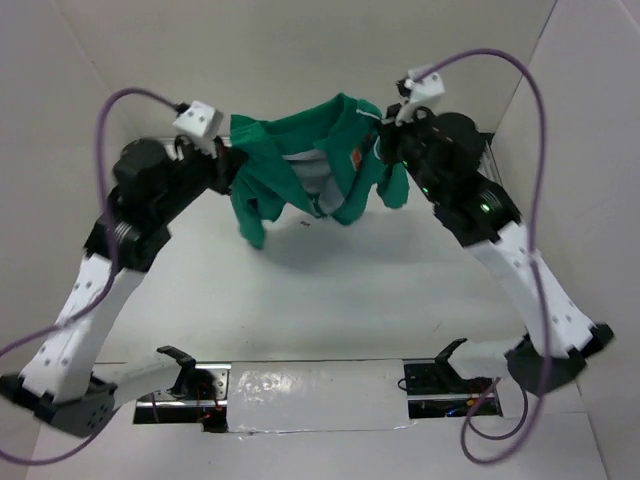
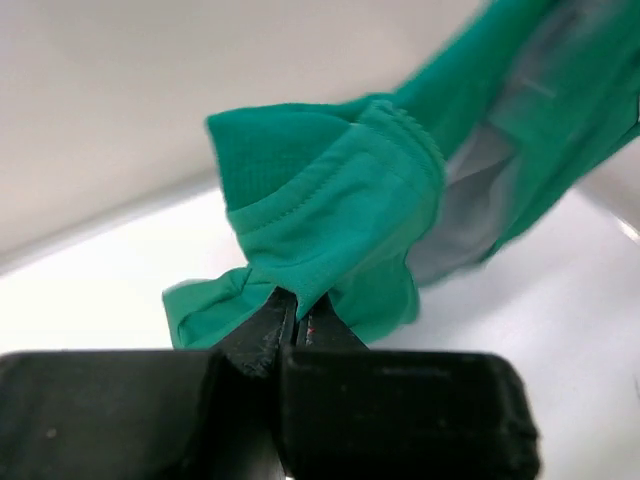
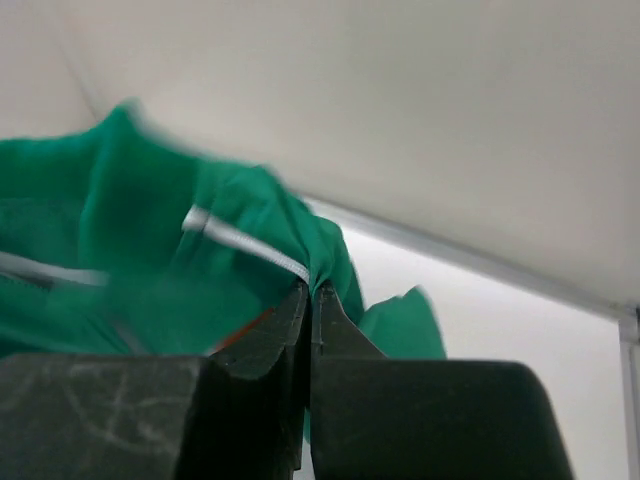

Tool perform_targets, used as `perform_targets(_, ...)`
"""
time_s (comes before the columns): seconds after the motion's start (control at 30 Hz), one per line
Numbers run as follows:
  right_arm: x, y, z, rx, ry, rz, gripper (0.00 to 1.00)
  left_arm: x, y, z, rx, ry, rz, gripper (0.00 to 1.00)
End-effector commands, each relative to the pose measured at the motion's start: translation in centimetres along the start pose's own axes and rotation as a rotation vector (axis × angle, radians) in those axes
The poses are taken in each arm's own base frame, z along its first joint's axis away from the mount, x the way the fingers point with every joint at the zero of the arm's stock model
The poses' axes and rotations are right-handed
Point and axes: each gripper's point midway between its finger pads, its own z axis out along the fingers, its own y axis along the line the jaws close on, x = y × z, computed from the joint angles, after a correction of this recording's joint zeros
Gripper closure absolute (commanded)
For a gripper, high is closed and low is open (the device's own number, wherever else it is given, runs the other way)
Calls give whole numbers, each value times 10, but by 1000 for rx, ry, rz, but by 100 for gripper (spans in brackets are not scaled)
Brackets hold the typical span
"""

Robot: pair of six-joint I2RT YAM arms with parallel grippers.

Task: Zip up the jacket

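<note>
Surface: white table (image 1: 330, 290), boxed in by white walls (image 1: 300, 50) at rear and both sides. At near edge, shiny strip (image 1: 300, 395) between two black brackets (image 1: 178, 362), close to the arm bases.

Above far part of table, near rear wall: jacket (image 1: 300, 165), green, strung between both claws and sagging in the middle. Front open, pale lining (image 1: 312, 185) exposed, orange patch (image 1: 355, 160) facing up. One sleeve (image 1: 255, 220) hanging on left side, another on right; contact with table not discernible. Shadow (image 1: 300, 235) on table beneath.

Left gripper (image 2: 295, 305): pressed together, pinching a bunched fold of green fabric at the jacket end toward left arm. Right gripper (image 3: 310, 292): pressed together, pinching fabric just beside white piping (image 3: 250, 245).

Obstructions: dark wrist of right arm overlapping the right-hand sleeve in top view. Purple cables (image 1: 105, 130) looping outward from both wrists, apart from jacket.
</note>
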Motion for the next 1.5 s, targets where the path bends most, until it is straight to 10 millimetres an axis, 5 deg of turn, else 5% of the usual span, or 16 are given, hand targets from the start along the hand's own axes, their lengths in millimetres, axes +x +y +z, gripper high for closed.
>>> perform_targets(0.0,-20,0,-46,-3,-60,-70,100,-36,-7,-53,-3,-162,87,100)
perform_targets(0.23,-106,19,-188,-335,-325,-2,100,-111,-72,-206,291,-508,170,100)
perform_targets(0.4,-135,16,-226,-403,-428,59,100,-131,-99,-255,430,-584,222,100)
perform_targets(0.53,-134,15,-197,-315,-387,96,100,-132,-92,-224,399,-522,195,100)
perform_targets(0.67,-92,1,-117,-12,-223,113,100,-85,-66,-121,293,-314,117,100)
perform_targets(0.73,-41,-4,-58,106,-78,139,100,-50,-45,-63,203,-197,71,100)
perform_targets(0.83,50,-7,19,133,130,178,100,50,-13,15,178,59,-36,100)
perform_targets(0.87,103,0,46,132,247,168,98,74,-6,28,193,117,-94,84)
perform_targets(0.9,126,1,58,141,287,187,95,110,22,51,164,200,-167,67)
perform_targets(0.93,152,-2,68,158,340,188,80,126,23,61,220,227,-207,1)
perform_targets(0.97,188,3,85,158,416,178,56,140,33,71,217,260,-263,1)
perform_targets(1.0,200,3,92,158,442,176,3,172,56,89,183,340,-337,1)
perform_targets(1.03,217,1,108,175,483,171,0,163,60,96,206,355,-364,1)
perform_targets(1.23,243,-27,111,298,565,196,0,177,71,118,193,422,-404,1)
perform_targets(1.37,256,-45,81,337,565,362,0,183,42,97,229,431,-431,1)
perform_targets(1.47,282,-64,48,404,593,444,0,224,12,79,183,534,-446,1)
